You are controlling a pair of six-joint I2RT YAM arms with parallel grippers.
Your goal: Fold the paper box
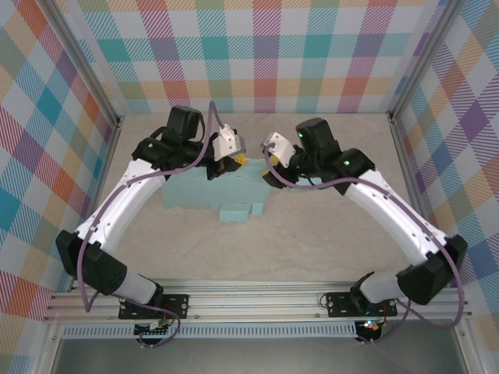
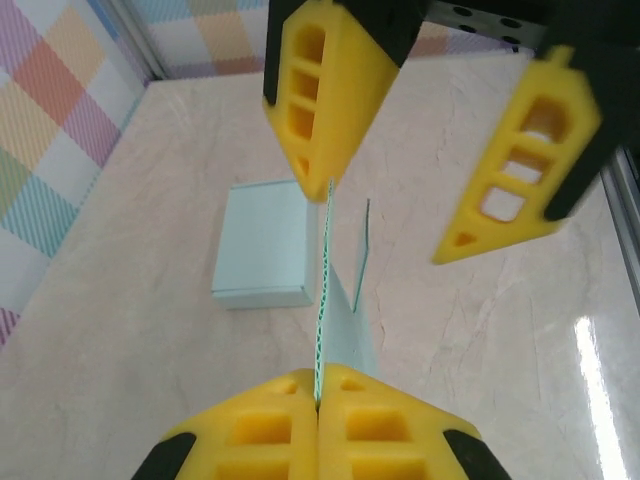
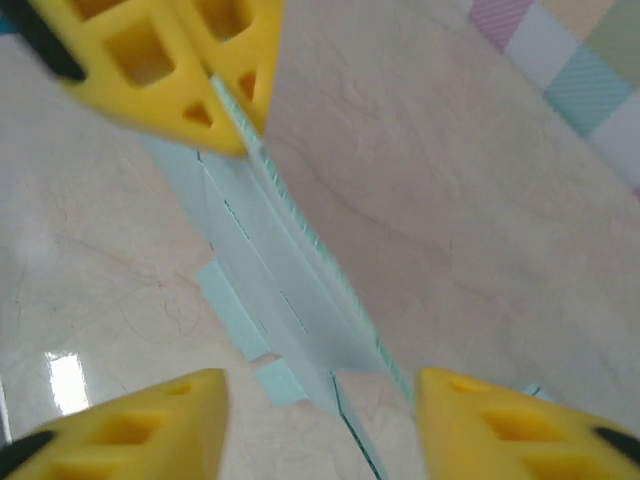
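The light teal paper box (image 1: 201, 193) hangs partly flattened above the middle of the table, with one panel (image 2: 346, 322) standing up on edge. My left gripper (image 2: 320, 385) is shut on the top edge of that upright panel. In the top view the left gripper (image 1: 227, 163) sits over the box's back edge. My right gripper (image 3: 320, 400) is open, its yellow fingers (image 3: 130, 432) astride the same panel (image 3: 290, 290) without touching it. It hangs just right of the left one, at the box's right end (image 1: 269, 173). A small closed teal box lies on the table beyond the panel.
The marble-look tabletop (image 1: 312, 249) is walled by checked panels at the back and sides, with metal posts (image 1: 401, 148) at the corners. Small tabs of the box (image 1: 238, 210) stick out toward the front. Both arms arch in from the near rail.
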